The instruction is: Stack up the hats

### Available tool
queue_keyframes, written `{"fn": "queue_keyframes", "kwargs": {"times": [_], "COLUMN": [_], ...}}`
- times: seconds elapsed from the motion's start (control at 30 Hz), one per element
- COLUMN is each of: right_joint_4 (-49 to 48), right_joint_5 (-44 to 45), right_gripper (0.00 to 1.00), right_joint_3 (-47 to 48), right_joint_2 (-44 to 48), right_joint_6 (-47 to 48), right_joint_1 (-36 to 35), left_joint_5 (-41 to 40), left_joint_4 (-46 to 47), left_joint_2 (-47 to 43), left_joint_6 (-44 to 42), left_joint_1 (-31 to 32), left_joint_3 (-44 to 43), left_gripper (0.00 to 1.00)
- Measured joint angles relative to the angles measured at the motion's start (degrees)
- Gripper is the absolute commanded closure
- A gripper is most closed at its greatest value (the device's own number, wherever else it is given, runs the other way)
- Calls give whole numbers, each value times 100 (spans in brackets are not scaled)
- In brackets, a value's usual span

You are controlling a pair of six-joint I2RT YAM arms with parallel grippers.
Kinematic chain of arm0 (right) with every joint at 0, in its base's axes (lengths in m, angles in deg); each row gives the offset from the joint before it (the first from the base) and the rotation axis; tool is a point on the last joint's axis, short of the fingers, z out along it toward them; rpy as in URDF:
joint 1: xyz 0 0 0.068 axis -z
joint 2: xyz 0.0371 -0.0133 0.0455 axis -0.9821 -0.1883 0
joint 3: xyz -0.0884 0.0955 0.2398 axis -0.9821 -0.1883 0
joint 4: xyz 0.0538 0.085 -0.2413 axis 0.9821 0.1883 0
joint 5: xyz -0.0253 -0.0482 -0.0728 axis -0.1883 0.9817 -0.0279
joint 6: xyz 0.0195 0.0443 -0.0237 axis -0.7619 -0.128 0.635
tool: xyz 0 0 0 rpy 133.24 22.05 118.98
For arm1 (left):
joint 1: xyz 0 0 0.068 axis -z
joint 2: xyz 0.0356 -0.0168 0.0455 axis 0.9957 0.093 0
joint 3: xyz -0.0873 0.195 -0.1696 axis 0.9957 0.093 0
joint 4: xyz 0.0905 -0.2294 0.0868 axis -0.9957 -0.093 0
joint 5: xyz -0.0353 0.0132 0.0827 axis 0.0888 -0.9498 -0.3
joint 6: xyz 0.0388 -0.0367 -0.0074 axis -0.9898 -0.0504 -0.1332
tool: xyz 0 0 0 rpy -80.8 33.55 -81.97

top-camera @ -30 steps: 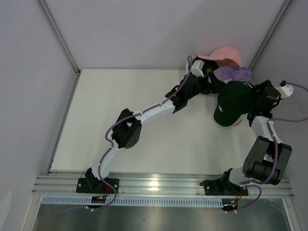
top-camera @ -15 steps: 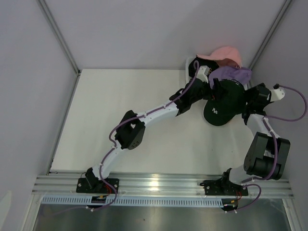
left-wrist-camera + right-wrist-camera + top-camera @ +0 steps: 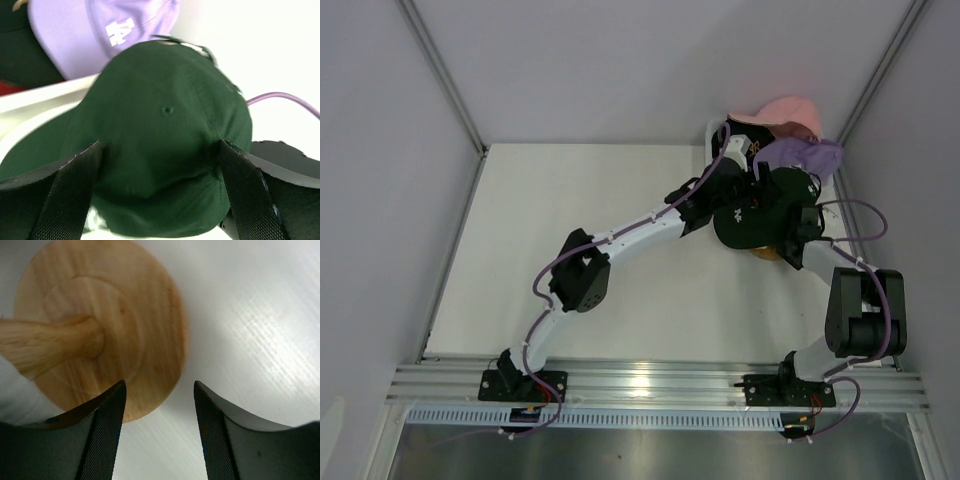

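A dark green cap (image 3: 760,205) with a small white logo sits over the round wooden stand (image 3: 766,254) at the back right of the table. My left gripper (image 3: 748,195) is open at its widest. In the left wrist view the dark green cap's crown (image 3: 165,100) fills the gap of the left gripper (image 3: 159,145) and touches both fingers. My right gripper (image 3: 790,238) is low, mostly hidden under the cap. It stands open (image 3: 159,385) at the edge of the stand's base (image 3: 125,315), holding nothing. A lavender cap (image 3: 807,152) and a pink cap (image 3: 788,110) lie behind.
The lavender cap (image 3: 100,30) rests on a dark cap (image 3: 20,60) and a strip of red (image 3: 10,89), behind a white rim (image 3: 45,95). Side walls meet close behind the pile. The stand's post (image 3: 45,345) leans toward the right wrist camera.
The dark green cap and the stand under it have shifted left. The right gripper moved left with them and has dropped in under the cap.
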Motion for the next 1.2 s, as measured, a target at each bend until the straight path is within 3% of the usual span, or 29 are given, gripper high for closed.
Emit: {"fn": "queue_keyframes", "kwargs": {"times": [0.2,0.4,0.6,0.87,1.2], "right_joint_4": [247,319,1200,2632,3394], "right_joint_5": [-20,-177,-190,-164,-162], "right_gripper": [40,38,35,38,26], "right_joint_3": [-249,-715,-796,-603,72], "right_joint_2": [496,1394,1974,2946,3709], "right_joint_6": [26,28,114,199,-385], "right_joint_1": [-413,-741,-960,-48,509], "left_joint_5": [-164,-223,-219,-57,31], "left_joint_4": [-297,-708,-970,-1145,-1239], "left_joint_2": [-673,-741,-835,-907,-907], "left_joint_6": [4,-125,-365,-798,-1058], "left_joint_1": [-155,-304,-334,-238,-63], "left_joint_3": [807,824,824,643,-42], "left_gripper": [2,1,1,1,1]}}
